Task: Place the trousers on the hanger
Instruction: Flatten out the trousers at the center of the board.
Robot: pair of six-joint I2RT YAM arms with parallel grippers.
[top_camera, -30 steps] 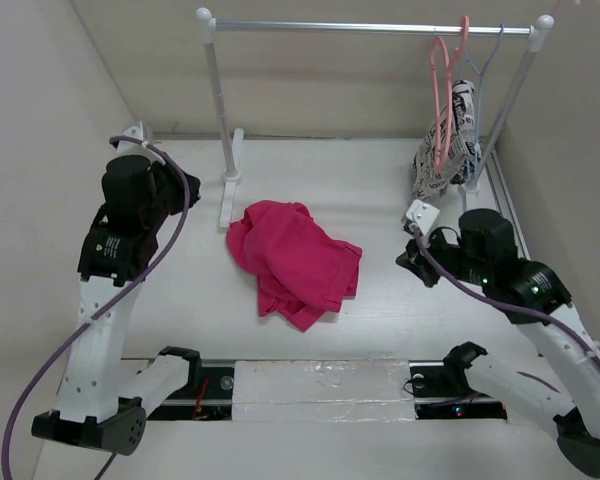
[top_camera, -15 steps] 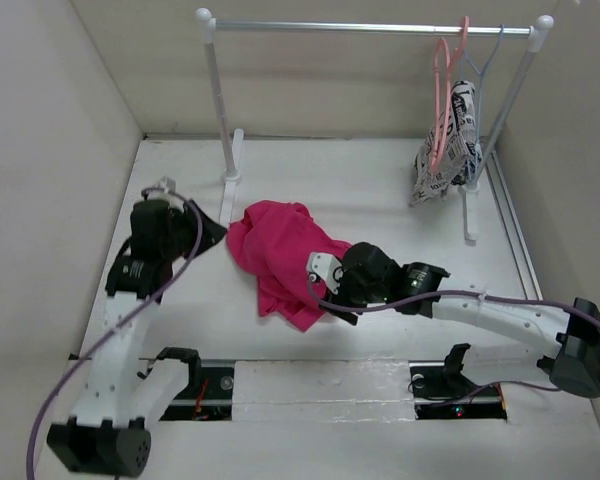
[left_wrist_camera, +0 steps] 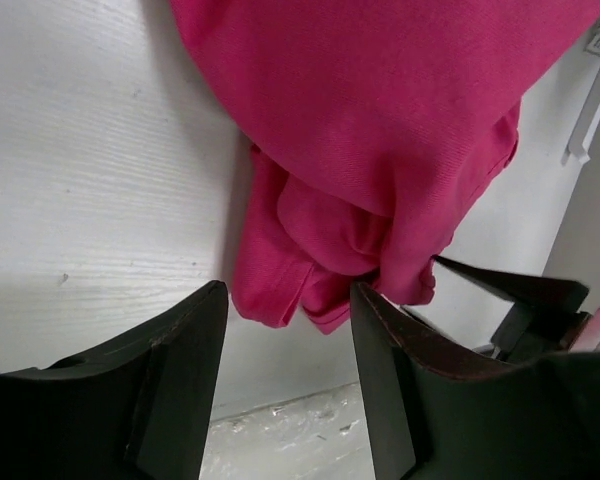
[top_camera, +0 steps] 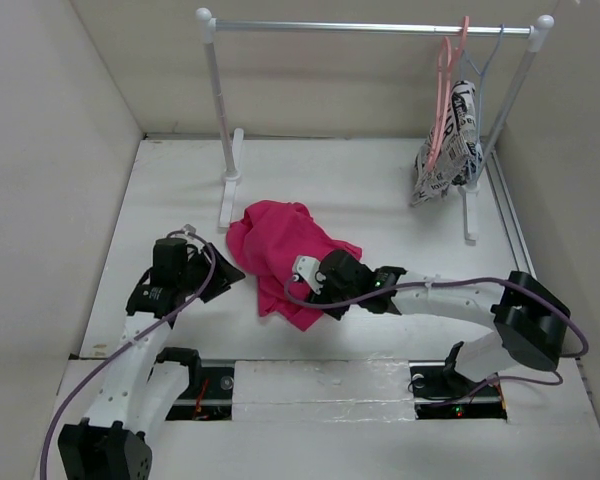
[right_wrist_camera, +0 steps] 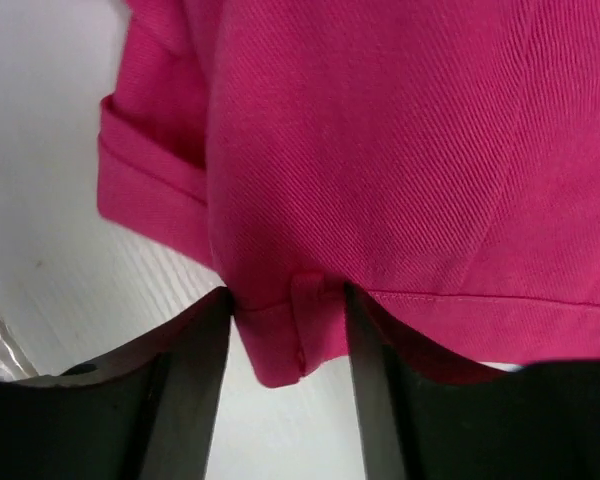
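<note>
The trousers (top_camera: 285, 250) lie crumpled in the middle of the table (top_camera: 380, 200). The right gripper (right_wrist_camera: 285, 320) is at their near edge, fingers spread either side of a hem. The left gripper (left_wrist_camera: 288, 310) gapes empty just beside them. The hanger (top_camera: 442, 100) hangs on the rail (top_camera: 370, 28), well apart.

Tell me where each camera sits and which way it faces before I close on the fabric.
Top external: above, behind the bases, looking down on the table, the hanger on its rail, the trousers; left gripper and right gripper show.
Left wrist: low over the table, facing the trousers' bunched edge; its fingers show, apart.
Right wrist: close above the trousers' hem; its fingers show, astride it.
All three share the trousers.
</note>
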